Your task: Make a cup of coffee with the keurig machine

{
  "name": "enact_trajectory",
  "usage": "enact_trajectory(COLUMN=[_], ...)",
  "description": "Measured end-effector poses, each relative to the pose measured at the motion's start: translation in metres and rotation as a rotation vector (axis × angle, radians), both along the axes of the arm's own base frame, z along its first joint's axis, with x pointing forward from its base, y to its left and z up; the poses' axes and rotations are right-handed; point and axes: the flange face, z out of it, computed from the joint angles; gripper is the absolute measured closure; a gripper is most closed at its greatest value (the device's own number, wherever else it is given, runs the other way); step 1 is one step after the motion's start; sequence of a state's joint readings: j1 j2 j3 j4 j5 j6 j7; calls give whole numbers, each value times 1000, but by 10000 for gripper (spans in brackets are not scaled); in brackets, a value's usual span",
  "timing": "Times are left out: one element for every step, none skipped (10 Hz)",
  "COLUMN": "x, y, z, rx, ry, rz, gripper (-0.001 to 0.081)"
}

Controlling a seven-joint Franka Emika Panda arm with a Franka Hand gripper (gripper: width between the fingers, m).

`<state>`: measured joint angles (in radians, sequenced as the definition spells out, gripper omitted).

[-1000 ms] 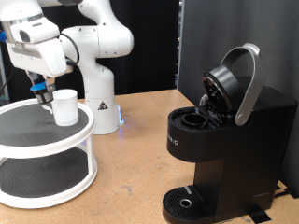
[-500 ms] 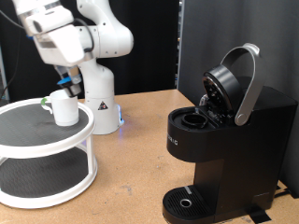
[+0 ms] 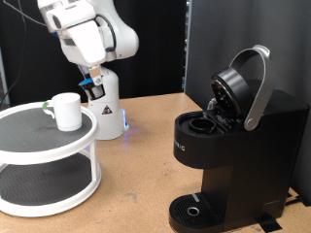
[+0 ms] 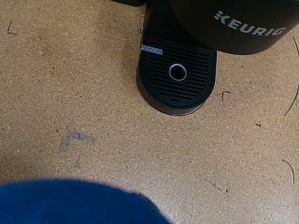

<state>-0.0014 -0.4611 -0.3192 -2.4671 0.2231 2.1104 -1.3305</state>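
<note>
On the brown counter the keurig machine sits open — the tool carries a blue pod; next it needs lining up over the hole.

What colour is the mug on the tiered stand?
White; the cup shows best in the exterior view.

A brown particle-board bench fills the foreground, a white two-tier round stand on its left. Black curtains hang behind.
</note>
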Motion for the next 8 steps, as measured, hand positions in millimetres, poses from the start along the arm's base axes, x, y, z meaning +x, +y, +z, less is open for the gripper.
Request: enact_trajectory(x=[0,1,3,7,13,19,26,33], y=[1,5,12,23,36,49,63,76], z=[-1,-1,1,4,8,11,12,13], rx=[12,31,54,72,85,91,91,90], ry=[-2,-5,-11,-16,-21,-29,-33,-37], rz=[0,-1,-1,-1,-8,-13,-13,-17], gripper=[333,333,333,333,333,333,333,333])
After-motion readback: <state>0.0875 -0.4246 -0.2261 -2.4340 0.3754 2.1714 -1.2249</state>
